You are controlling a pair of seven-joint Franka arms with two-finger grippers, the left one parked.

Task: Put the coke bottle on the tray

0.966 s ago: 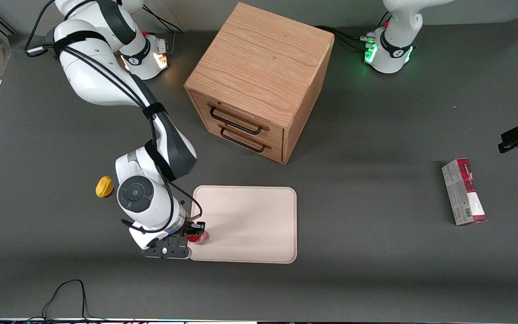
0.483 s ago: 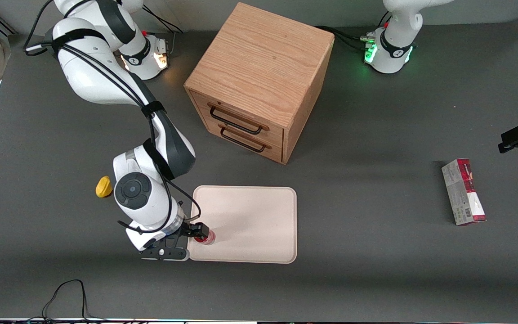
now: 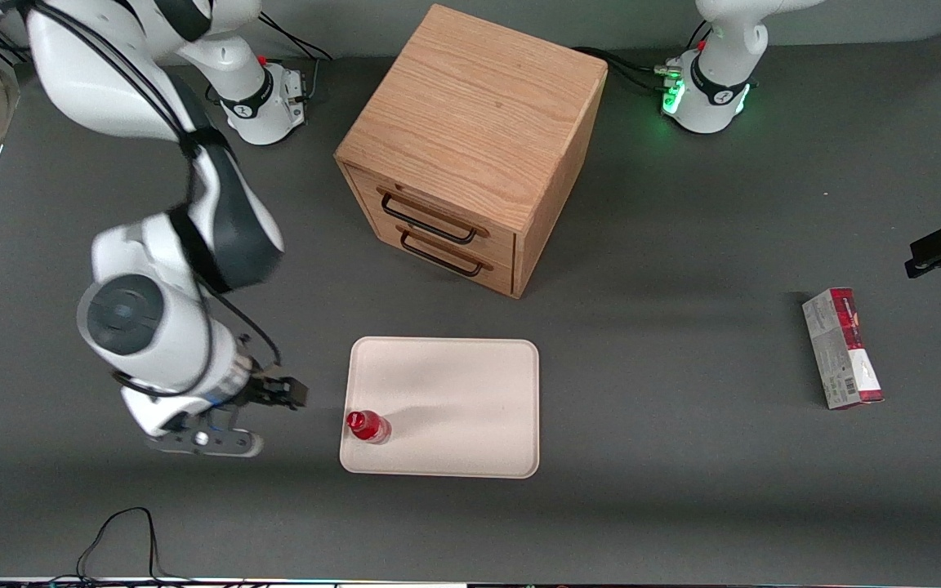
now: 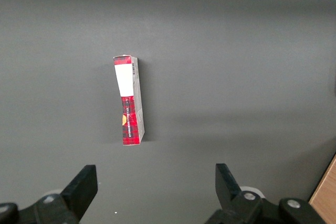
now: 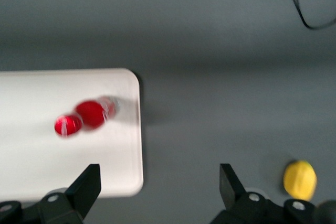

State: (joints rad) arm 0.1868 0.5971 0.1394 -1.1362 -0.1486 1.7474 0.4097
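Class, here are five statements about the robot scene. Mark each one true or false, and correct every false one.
1. The coke bottle stands on the tray. True.
2. The gripper is shut on the coke bottle. False: it is open and empty, above bare table beside the tray, toward the working arm's end.
3. The red-and-grey carton lies on the tray. False: it lies on the table toward the parked arm's end, well apart from the tray.
4. Both drawers of the wooden cabinet are closed. True.
5. The yellow lemon-shaped object sits on top of the cabinet. False: the right wrist view shows it on the table, off the tray.
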